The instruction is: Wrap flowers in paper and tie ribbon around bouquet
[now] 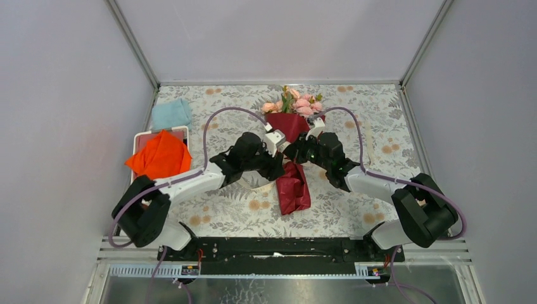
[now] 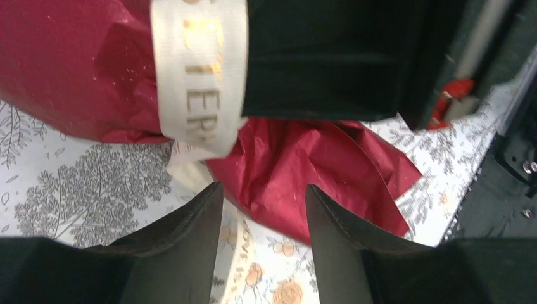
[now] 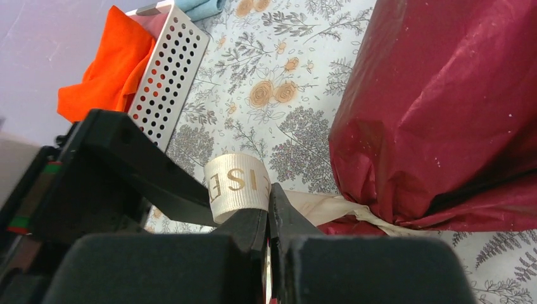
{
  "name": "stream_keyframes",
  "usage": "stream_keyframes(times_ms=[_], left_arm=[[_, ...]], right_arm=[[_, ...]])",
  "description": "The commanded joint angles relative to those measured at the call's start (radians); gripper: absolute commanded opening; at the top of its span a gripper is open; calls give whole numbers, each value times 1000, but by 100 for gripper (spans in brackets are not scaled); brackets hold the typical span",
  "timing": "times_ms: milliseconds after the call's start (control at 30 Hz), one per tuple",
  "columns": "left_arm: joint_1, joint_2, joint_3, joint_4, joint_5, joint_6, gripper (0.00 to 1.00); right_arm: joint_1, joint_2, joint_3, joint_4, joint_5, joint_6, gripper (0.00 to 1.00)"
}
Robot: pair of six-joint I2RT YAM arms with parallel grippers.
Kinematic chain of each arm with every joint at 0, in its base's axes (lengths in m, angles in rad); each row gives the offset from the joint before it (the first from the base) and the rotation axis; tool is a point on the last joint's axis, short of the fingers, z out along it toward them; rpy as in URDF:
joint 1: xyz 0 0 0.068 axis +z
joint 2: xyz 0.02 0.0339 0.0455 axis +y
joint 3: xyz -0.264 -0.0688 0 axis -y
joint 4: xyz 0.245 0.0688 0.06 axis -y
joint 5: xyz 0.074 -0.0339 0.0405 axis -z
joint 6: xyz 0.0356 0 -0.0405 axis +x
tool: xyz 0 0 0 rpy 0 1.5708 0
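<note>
The bouquet lies along the middle of the table, with pink flowers [image 1: 296, 101] at its far end and dark red paper [image 1: 292, 188] trailing toward me. A cream ribbon [image 2: 199, 76] with gold letters crosses the paper [image 2: 76, 63] at the narrow waist. My right gripper [image 3: 269, 193] is shut on a loop of that ribbon [image 3: 237, 182], beside the paper [image 3: 443, 107]. Just short of the paper's crumpled tail [image 2: 310, 164], my left gripper [image 2: 263, 190] is open, with nothing between its fingers. In the top view both grippers, left [image 1: 278, 152] and right [image 1: 297, 151], meet over the bouquet's waist.
A white perforated basket [image 3: 170, 69] holding an orange cloth [image 1: 159, 156] stands at the left, with a light blue cloth [image 1: 171, 114] behind it. The floral tablecloth [image 1: 367, 114] covers the table. Grey walls enclose three sides.
</note>
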Motion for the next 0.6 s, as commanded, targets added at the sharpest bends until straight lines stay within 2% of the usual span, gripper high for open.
stream_keyframes(times_ms=[0,133,267,400,467,567], left_arm=[[-4,71,29,232,-55,-87,54],[-4,80,-39,421,-79,-82,46],[-3,109,-60,522,-110,-65,39],[-3,131,-93,573,-125,-92,41],[-3,143,-111,637,-157,-102,46],[-2,169,-114,694,-229,-125,46]], right_arm=[[6,-22,57,-18,33,40,0],[6,-16,107,-100,11,1,0],[6,-23,112,-100,5,-7,0],[7,-23,117,-95,-9,12,0],[5,-25,117,-94,-14,19,0],[6,-29,112,-93,-10,24,0]])
